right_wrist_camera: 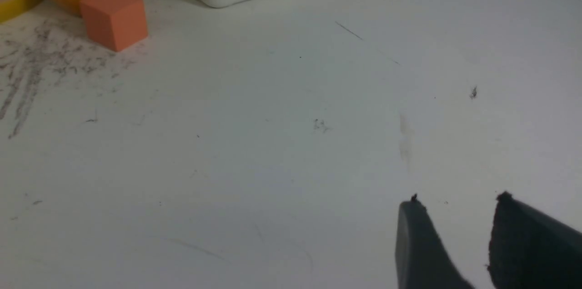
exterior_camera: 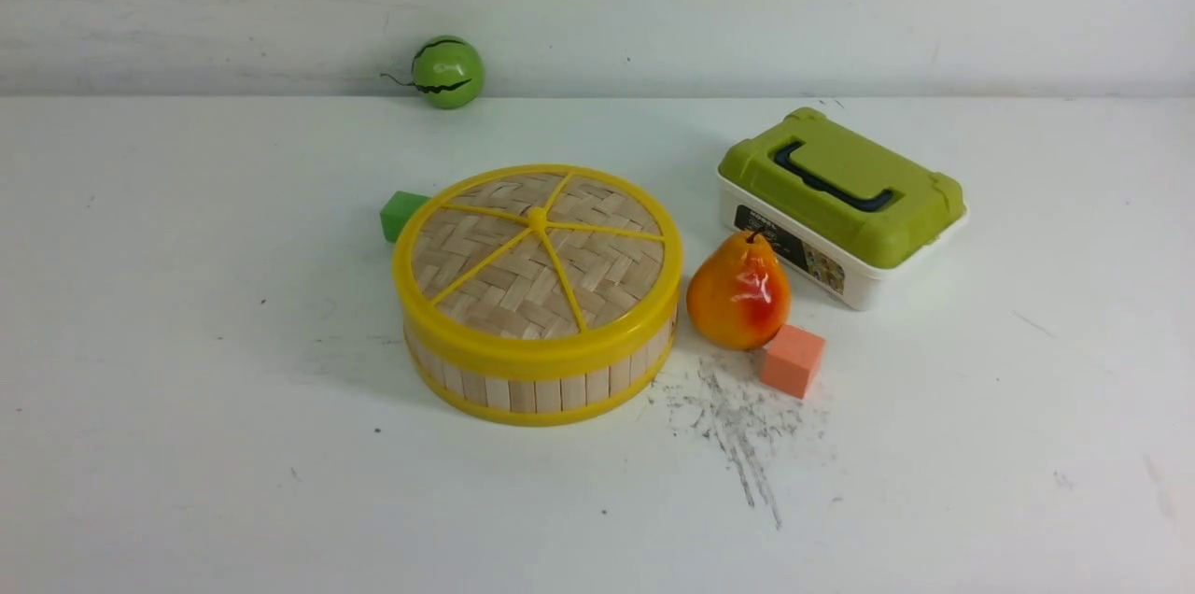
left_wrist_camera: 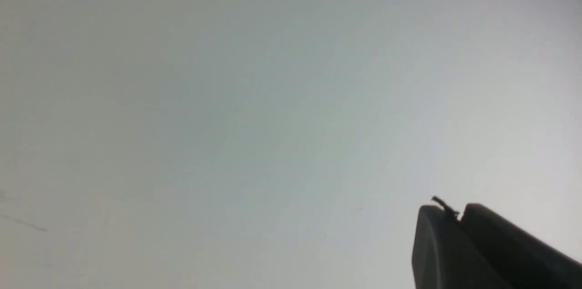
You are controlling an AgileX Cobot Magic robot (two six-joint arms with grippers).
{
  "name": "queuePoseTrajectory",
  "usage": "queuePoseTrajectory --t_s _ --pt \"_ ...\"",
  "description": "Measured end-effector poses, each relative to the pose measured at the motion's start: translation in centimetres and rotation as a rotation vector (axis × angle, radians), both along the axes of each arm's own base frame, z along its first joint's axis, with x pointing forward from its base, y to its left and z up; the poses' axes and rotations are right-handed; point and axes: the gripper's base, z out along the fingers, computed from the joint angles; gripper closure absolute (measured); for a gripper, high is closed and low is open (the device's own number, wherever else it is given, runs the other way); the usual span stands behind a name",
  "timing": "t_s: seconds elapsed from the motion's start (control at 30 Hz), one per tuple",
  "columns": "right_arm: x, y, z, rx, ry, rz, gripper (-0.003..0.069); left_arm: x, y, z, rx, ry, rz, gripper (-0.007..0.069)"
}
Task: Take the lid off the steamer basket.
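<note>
The lid (exterior_camera: 540, 250), woven bamboo with a yellow rim, spokes and central knob, sits closed on the steamer basket (exterior_camera: 537, 384) in the middle of the table in the front view. A sliver of the basket's yellow base (right_wrist_camera: 13, 5) shows in the right wrist view. Neither arm shows in the front view. My left gripper (left_wrist_camera: 457, 211) is shut and empty over bare white table. My right gripper (right_wrist_camera: 457, 200) is open and empty over bare table, well to the right of the basket.
An orange-yellow pear (exterior_camera: 738, 292) and an orange cube (exterior_camera: 793, 360) stand right of the basket. A white box with an olive-green lid (exterior_camera: 840, 202) is behind them. A green cube (exterior_camera: 401, 213) is behind the basket's left side. A green ball (exterior_camera: 447, 71) rests at the back wall.
</note>
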Motion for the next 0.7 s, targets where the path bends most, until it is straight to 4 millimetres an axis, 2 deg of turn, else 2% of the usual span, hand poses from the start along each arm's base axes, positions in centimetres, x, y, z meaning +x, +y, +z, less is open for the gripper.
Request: queuePoseTrajectory --t_s 0.07,0.2,0.23,0.3,0.37,0.4,0.47,0.53,0.6,0.63,0.67,0.7 --pt "0.0 0.0 0.0 0.0 0.0 0.0 0.0419 -0.3 0.0 0.9 -0.021 -0.017 -0.017 0.0575" --pt "0.0 0.0 0.0 0.0 0.0 0.0 0.0419 -1.5 0.1 5.5 -0.036 0.044 -0.037 0.0637" --pt "0.0 0.0 0.0 0.0 0.0 0.0 0.0419 -1.6 0.1 5.7 -0.036 0.052 -0.038 0.0637" --pt "0.0 0.0 0.0 0.0 0.0 0.0 0.0419 -1.7 0.1 8.4 -0.026 0.162 -0.037 0.0637" --pt "0.0 0.0 0.0 0.0 0.0 0.0 0.0419 -0.6 0.0 9.4 -0.007 0.308 -0.03 0.0637" --pt "0.0 0.0 0.0 0.0 0.0 0.0 0.0419 -0.5 0.0 9.5 -0.006 0.323 -0.03 0.0637" --pt "0.0 0.0 0.0 0.0 0.0 0.0 0.0419 2.3 -0.3 9.8 0.016 0.546 -0.023 0.0637" --pt "0.0 0.0 0.0 0.0 0.0 0.0 0.0419 5.3 -0.6 9.0 0.025 0.742 -0.024 0.0637" --pt "0.0 0.0 0.0 0.0 0.0 0.0 0.0419 8.6 -1.0 7.2 0.013 0.946 -0.037 0.0637" --pt "0.0 0.0 0.0 0.0 0.0 0.0 0.0419 8.9 -1.0 7.0 0.012 0.969 -0.039 0.0637" --pt "0.0 0.0 0.0 0.0 0.0 0.0 0.0419 11.4 -1.4 5.1 -0.004 1.12 -0.049 0.0637" --pt "0.0 0.0 0.0 0.0 0.0 0.0 0.0419 12.4 -1.6 4.2 -0.007 1.187 -0.053 0.0637"
